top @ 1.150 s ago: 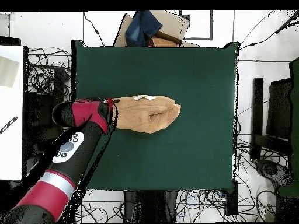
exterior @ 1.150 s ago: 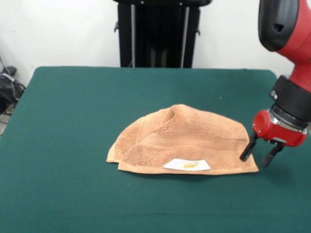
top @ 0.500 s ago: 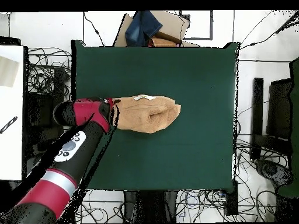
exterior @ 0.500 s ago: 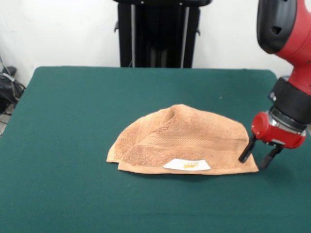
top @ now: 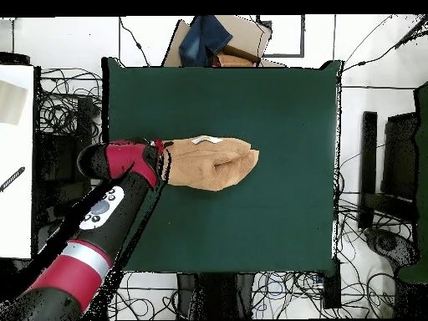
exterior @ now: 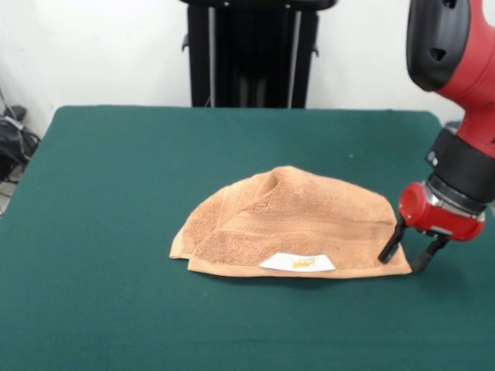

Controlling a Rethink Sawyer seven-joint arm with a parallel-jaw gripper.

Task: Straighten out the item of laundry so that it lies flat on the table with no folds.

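A dark green table [exterior: 116,193] fills most of the front view, with a white wall and a black stand [exterior: 251,50] along the top of the frame. At the right edge, the red and black arm [exterior: 452,46] comes down to its gripper [exterior: 408,250], whose two black fingers [exterior: 390,243] are spread apart with the tip of a towel corner between them. The left finger stands over the lower right corner of the orange-tan terry towel [exterior: 290,220]; the right finger is just past that corner, over bare felt. The towel lies folded at the middle of the frame, humped and creased on top, with a woven band across it. A white label with a yellow mark [exterior: 298,263] sits at its lower edge. In the overhead view the towel [top: 213,163] lies left of the table's [top: 276,109] centre, and the arm [top: 100,217] rises from the lower left.
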